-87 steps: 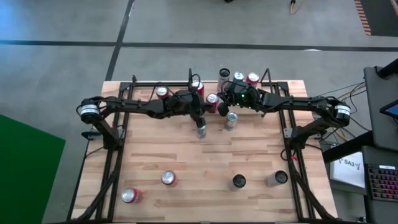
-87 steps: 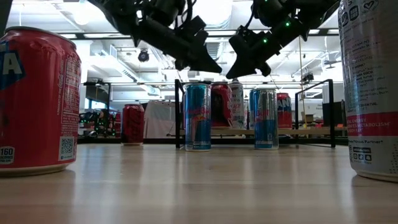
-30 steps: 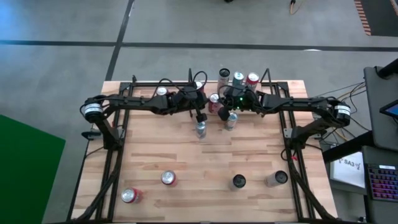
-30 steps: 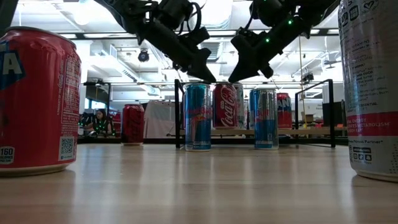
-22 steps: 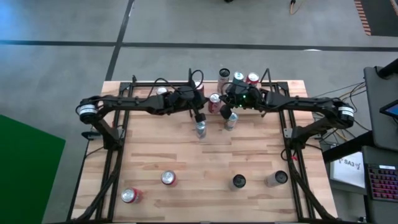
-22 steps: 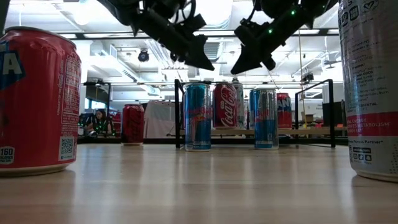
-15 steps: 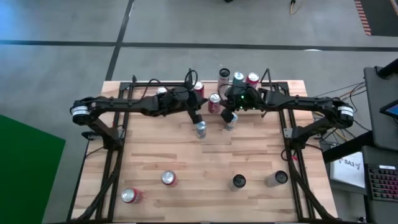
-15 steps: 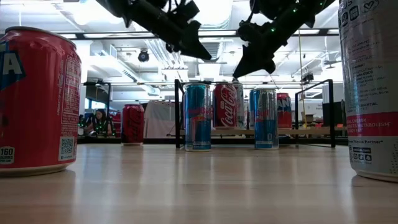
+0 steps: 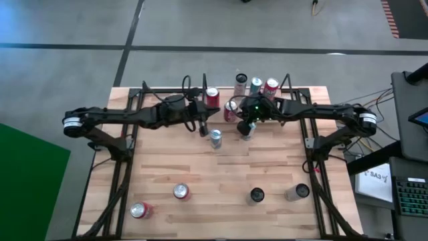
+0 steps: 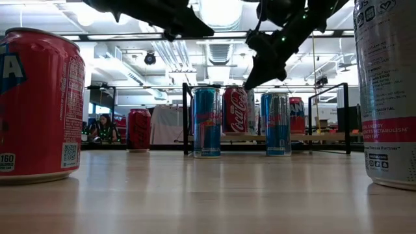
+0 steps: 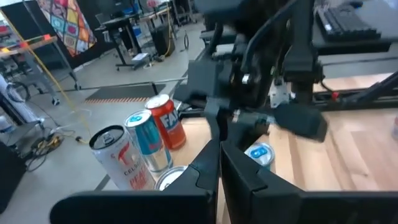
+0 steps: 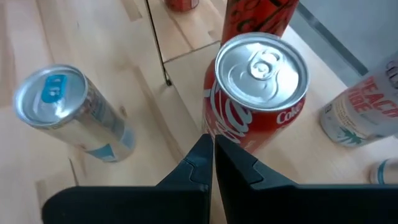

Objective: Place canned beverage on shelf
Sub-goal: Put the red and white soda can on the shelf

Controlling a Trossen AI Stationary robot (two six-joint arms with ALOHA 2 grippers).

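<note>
Both of my grippers are pressed together and pinching nothing. My right gripper [image 12: 211, 163] hangs just above and beside the red cola can [image 12: 256, 93], which stands upright on the shelf [image 9: 274, 94] at the table's [image 9: 221, 174] far edge; I judge that can placed, since my fingers are off it and it stands on its own. My left gripper [image 9: 202, 128] sits over the table just beside the shelf's near corner, close to a slim blue can [image 9: 215, 138] that stands on the plank top, not on the shelf. That one looks like the next to go up — it is the nearest loose can to my left arm. From above I can count what the level camera crowds together: a cluster of cans on the shelf, two cans at the near left of the table, two at the near right. The low view gives what the top view cannot — the cola can [image 10: 235, 110] sits raised on the light board between black posts, while two blue cans [image 10: 207, 121] in front rest on the table itself. My right wrist view shows the cola can's lid and a black post beside it; my left wrist view shows the other arm's dark body and three cans at the shelf's outer edge.
</note>
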